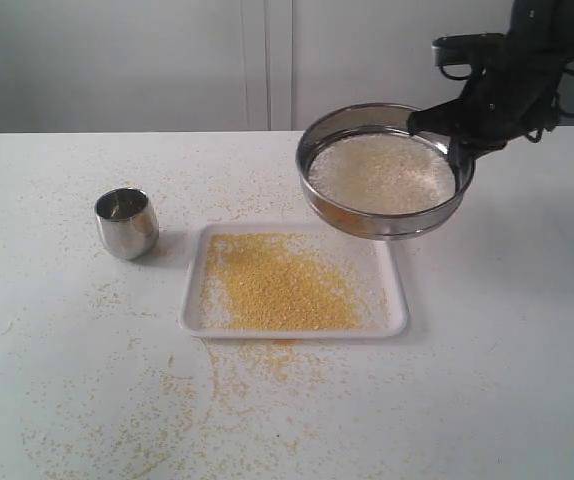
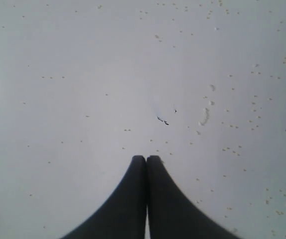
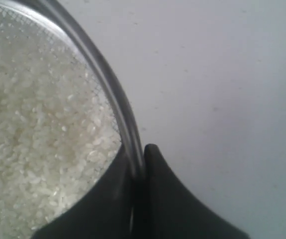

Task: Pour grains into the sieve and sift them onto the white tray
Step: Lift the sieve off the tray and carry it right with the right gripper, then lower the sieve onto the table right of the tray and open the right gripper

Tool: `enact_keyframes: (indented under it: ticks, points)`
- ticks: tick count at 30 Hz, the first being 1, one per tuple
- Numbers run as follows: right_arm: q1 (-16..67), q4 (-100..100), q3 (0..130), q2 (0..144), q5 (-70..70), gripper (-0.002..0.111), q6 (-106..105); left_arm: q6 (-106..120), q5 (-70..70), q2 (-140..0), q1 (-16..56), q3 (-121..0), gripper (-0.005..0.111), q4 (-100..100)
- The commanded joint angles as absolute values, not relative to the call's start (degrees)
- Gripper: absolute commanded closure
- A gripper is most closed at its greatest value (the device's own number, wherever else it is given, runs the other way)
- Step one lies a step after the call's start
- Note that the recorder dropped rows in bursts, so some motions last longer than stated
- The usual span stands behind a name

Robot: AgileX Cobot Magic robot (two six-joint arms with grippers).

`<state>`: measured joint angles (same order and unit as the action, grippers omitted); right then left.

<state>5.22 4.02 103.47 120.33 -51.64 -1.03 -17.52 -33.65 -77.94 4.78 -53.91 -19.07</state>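
Note:
The round steel sieve [image 1: 385, 215] hangs tilted in the air above the far right corner of the white tray [image 1: 395, 322]. Whitish rice-like grains [image 1: 381, 172] lie on its mesh. My right gripper [image 1: 455, 148] is shut on the sieve's rim [image 3: 114, 94], one finger inside over the grains [image 3: 33, 144] and one outside. Fine yellow grains [image 1: 277, 282] cover much of the tray's floor. My left gripper [image 2: 146, 158] is shut on nothing, above bare table with scattered grains; it does not show in the exterior view.
A small rounded steel cup [image 1: 127, 222] stands upright left of the tray. Yellow grains [image 1: 267, 360] are spilled on the white table [image 1: 527, 350] in front of the tray and thinly all around.

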Motion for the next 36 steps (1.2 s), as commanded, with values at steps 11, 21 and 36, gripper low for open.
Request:
enact_keyframes:
  ticks: [11, 21, 36]
  points:
    - [-6.2, 4.0, 100.5, 119.5, -60.1, 0.108, -5.4, -17.8, -34.2, -77.3, 4.7, -53.7, 0.107, -19.3]
    - [-8.1, 4.2, 93.7, 119.5, -56.0, 0.108, -5.2, -17.8, -34.2, -77.3, 4.7, -53.7, 0.107, -19.3]
    - [-9.7, 4.0, 88.1, 119.5, -47.2, 0.108, -5.3, -17.8, -34.2, -77.3, 4.7, -53.7, 0.107, -19.3]
